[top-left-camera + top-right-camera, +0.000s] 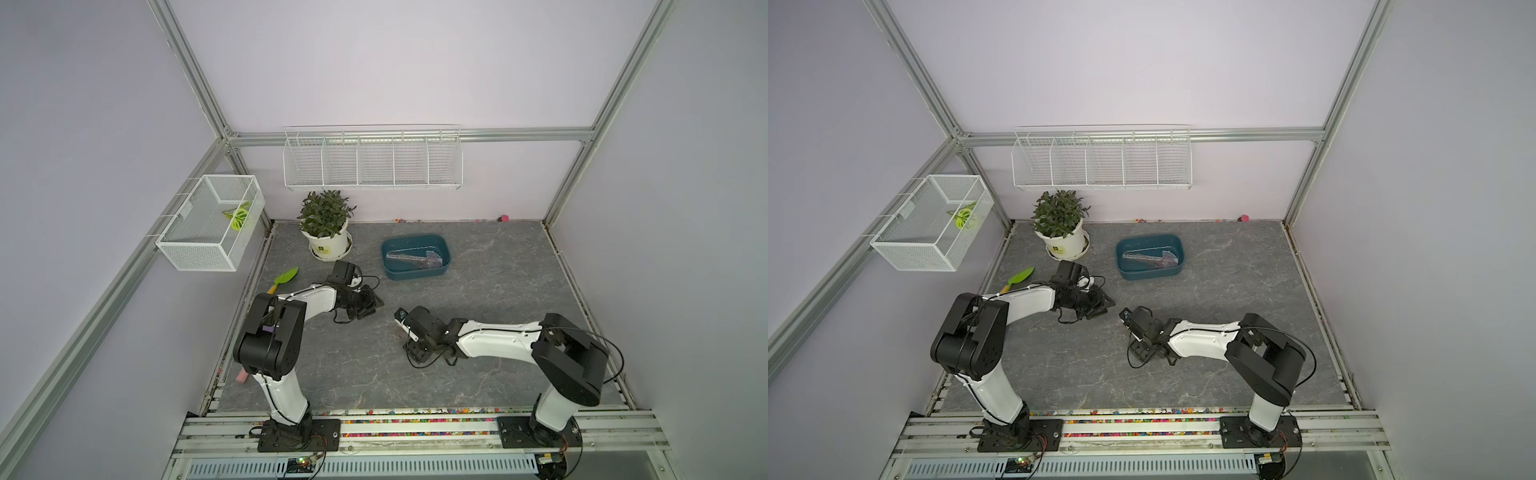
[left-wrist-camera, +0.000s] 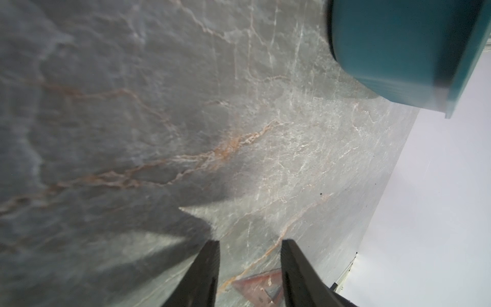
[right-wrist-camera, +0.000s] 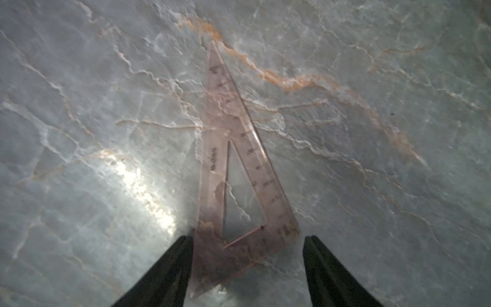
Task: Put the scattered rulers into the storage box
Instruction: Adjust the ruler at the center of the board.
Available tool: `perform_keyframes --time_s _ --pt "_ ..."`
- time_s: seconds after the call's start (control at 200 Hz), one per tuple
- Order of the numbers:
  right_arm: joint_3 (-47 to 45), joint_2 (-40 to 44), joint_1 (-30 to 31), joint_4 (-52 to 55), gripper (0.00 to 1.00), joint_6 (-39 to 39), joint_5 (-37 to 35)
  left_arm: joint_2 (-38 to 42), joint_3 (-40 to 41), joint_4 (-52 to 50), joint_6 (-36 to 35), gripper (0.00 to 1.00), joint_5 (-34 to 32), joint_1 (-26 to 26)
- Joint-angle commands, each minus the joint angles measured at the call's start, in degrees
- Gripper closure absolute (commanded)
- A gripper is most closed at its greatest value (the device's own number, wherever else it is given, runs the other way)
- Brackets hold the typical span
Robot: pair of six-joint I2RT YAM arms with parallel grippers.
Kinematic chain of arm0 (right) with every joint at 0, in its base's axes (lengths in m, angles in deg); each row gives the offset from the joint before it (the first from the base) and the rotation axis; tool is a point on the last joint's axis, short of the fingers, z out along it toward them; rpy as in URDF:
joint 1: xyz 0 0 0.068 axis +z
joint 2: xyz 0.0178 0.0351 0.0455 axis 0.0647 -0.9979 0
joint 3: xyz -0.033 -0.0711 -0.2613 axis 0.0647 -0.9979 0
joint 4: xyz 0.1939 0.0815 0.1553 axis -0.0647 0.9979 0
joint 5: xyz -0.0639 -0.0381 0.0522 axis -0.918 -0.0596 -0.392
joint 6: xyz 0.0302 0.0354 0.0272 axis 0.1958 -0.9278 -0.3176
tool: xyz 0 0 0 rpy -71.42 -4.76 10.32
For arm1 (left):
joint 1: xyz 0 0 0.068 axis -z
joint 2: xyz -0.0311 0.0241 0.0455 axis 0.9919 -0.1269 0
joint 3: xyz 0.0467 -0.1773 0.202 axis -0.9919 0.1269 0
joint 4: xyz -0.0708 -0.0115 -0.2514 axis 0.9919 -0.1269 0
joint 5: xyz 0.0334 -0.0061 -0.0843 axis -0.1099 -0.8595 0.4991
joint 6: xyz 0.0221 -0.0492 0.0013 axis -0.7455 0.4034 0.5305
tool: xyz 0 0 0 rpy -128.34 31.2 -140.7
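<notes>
While most of the rulers (image 1: 411, 259) lie heaped inside the storage box (image 1: 415, 275), you have one triangle ruler (image 3: 214, 170) out on the tabletop (image 1: 478, 374). It lies flat on the grey marbled surface near the middle, well in front of the box. The box itself sits close to the back edge, about halfway along it, and shows the same way in both top views.

Your right gripper (image 3: 247, 238) hangs over the short end of that triangle with its fingers spread. One finger (image 3: 172, 265) is right at the ruler's long straight side. The other finger (image 3: 332, 271) stands just clear of the far corner. Nothing is pinched there.

Your left gripper (image 2: 249, 241) is just beside the right one, on the side toward the left edge, and points toward the right edge. Its fingers stand parted, and a reddish triangular corner (image 2: 259, 289) shows low between them. They do not grip it; it lies on the tabletop beneath.

Near the back left corner stands a potted plant (image 1: 326, 245). A green trowel (image 1: 287, 275) lies by the left edge. White wire baskets (image 1: 372, 160) hang on the walls.
</notes>
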Motion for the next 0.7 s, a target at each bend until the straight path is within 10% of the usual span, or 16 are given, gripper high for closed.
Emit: perform_keyframes --time_s 0.0,0.695 --pt "-3.5 2.4 -2.2 2.1 0.35 -1.0 -1.0 -1.1 -1.3 0.5 0.2 0.57 0.8 0.6" --pt "-4.6 3.4 -10.2 -5.4 0.60 -6.1 12.3 0.3 4.5 1.3 -0.7 0.59 2.8 4.9"
